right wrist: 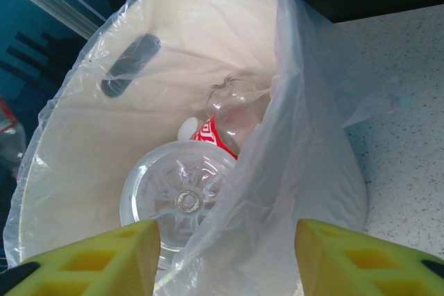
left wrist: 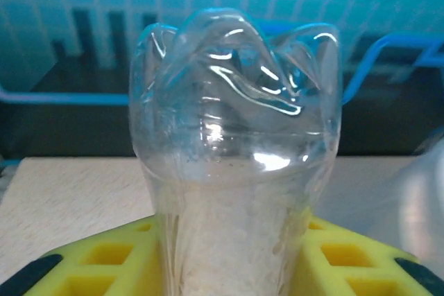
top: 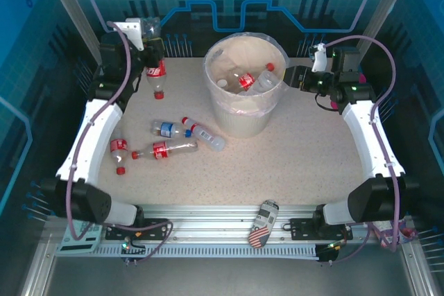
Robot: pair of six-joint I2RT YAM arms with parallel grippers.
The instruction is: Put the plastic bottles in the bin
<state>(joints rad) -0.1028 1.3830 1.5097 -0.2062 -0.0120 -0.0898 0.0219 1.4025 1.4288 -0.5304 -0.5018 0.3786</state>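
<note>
Pinching a red-label bottle cap-down at far left, L gripper, R gripper spread wide, just beside bin rim, other bottles lying inside.

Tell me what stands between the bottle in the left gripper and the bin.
Nothing visible does. Only bare table lies between the bottle held by the left gripper and the bin. The loose bottles lie nearer the arm bases, off that line.
</note>
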